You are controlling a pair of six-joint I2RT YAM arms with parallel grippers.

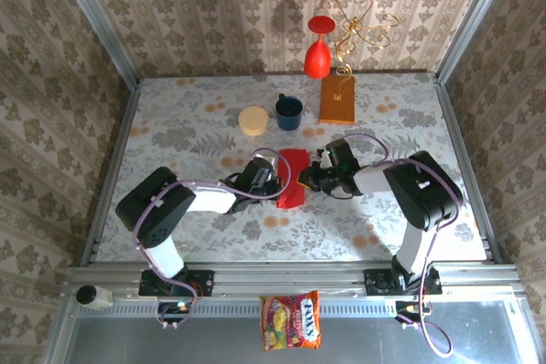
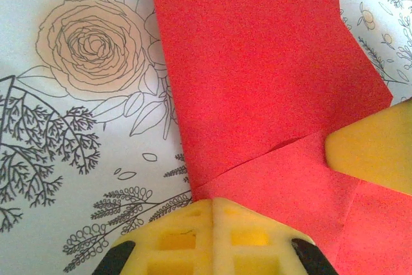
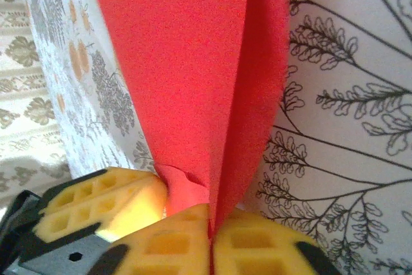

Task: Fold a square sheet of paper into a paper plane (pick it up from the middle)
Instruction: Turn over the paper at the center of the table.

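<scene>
At centre of table (image 1: pixel 171 125), near side of blue mug (image 1: pixel 288 112): square sheet of paper (image 1: pixel 293 178), red, creased and partly folded. Right gripper (image 1: pixel 310 178) clamped shut on a raised fold — pinches it between pads. Left gripper (image 1: pixel 273 183) fully closed, tips at paper's left edge; hold on it unclear.

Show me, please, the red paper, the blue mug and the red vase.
red paper (image 1: pixel 293 174): top view, its middle.
blue mug (image 1: pixel 288 111): top view, its inside.
red vase (image 1: pixel 316 59): top view, its bulb.
</scene>
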